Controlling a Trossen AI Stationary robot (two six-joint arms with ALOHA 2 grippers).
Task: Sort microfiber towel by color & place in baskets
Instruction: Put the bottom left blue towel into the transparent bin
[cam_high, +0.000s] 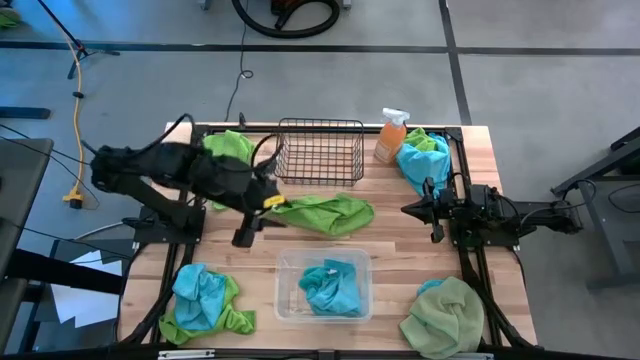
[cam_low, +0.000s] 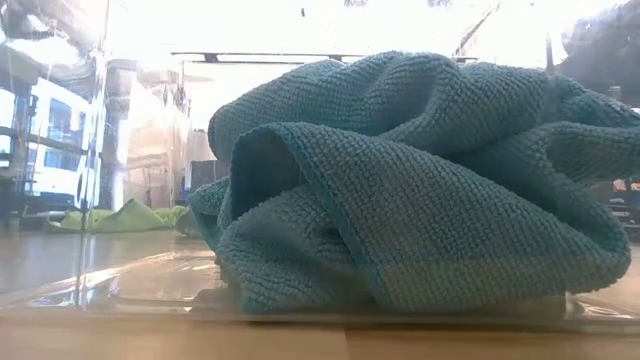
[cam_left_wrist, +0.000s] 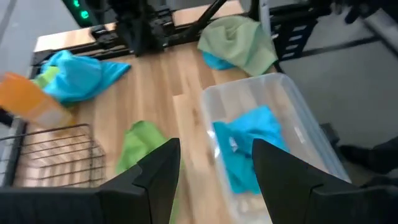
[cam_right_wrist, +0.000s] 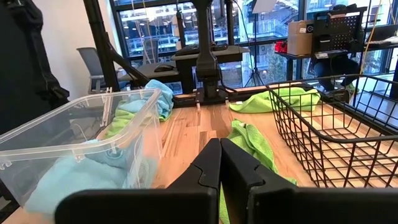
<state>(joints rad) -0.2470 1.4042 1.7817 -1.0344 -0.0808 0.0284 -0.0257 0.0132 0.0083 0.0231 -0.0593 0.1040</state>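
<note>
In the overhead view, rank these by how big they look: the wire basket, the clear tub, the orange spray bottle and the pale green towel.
1. Wire basket and clear tub: look alike, too close to rank.
2. Pale green towel: slightly smaller, though crumpled, so unsure.
3. Spray bottle: clearly the smallest.

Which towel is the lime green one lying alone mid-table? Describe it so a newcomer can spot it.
Start at the black wire basket at the table's far edge. Just in front of it, between it and the clear plastic tub, lies a spread-out lime green towel, beside the open left gripper. Unlike two of the other lime towels, it lies alone on bare wood, not bunched with a blue one.
</note>
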